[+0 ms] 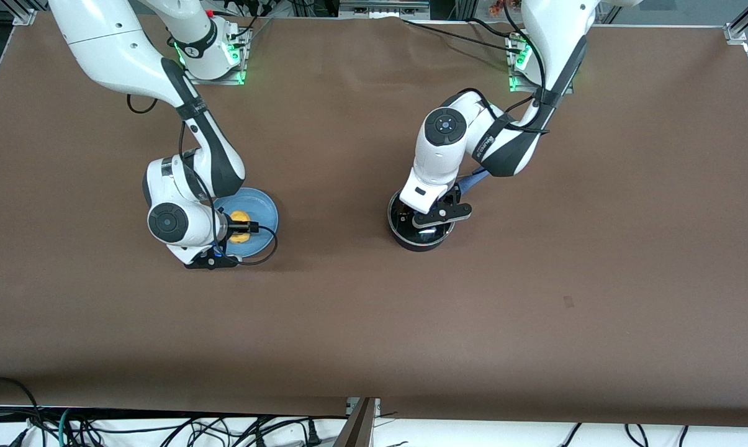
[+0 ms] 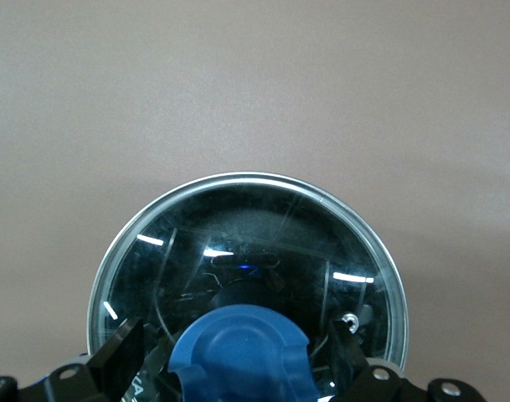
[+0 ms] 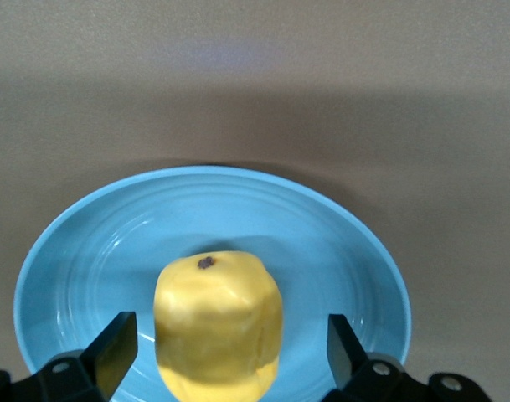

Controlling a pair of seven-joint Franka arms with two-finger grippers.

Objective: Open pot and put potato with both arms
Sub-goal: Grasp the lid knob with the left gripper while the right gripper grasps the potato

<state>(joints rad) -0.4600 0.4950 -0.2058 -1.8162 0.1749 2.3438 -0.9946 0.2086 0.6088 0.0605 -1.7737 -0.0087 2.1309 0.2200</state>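
Observation:
The black pot stands mid-table with its blue handle pointing toward the left arm's base. Its glass lid is on. My left gripper is low over the lid, open, its fingers on either side of the blue knob with small gaps. The yellow potato lies on a blue plate toward the right arm's end of the table. My right gripper is down over the plate, open, with a finger on each side of the potato and not touching it.
In the front view the plate and the potato are partly covered by the right arm's hand. Bare brown tabletop lies all around the pot and plate. Cables hang below the table's front edge.

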